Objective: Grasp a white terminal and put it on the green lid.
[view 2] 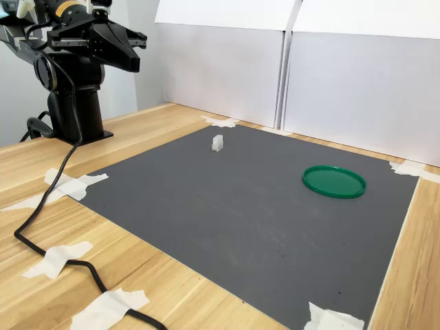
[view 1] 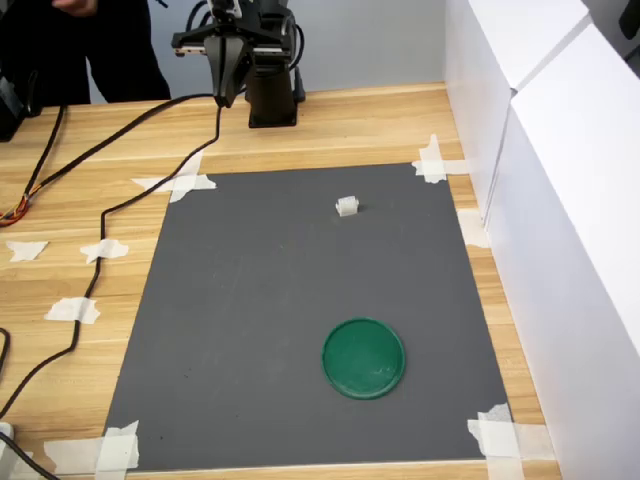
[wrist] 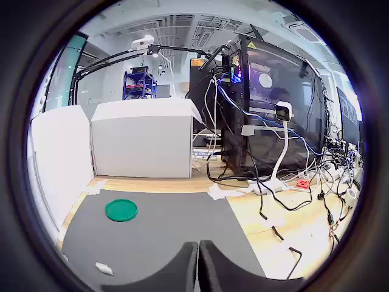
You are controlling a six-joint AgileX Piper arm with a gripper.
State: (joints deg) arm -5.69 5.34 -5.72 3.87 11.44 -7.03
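Hovering above the table, gripper point(wrist: 198, 267) closed, empty.

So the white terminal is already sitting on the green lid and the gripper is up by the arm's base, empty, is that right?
Not quite. The white terminal sits on the gray mat, well apart from the green lid, as the first exterior view shows. The gripper is indeed up near the arm's base, holding nothing.

grey mat point(view 1: 250, 330) taped on wooden table point(view 1: 350, 125) | white panels point(view 2: 344, 75) | black cable point(view 1: 90, 270) | perhaps computer rack point(wrist: 273, 115)
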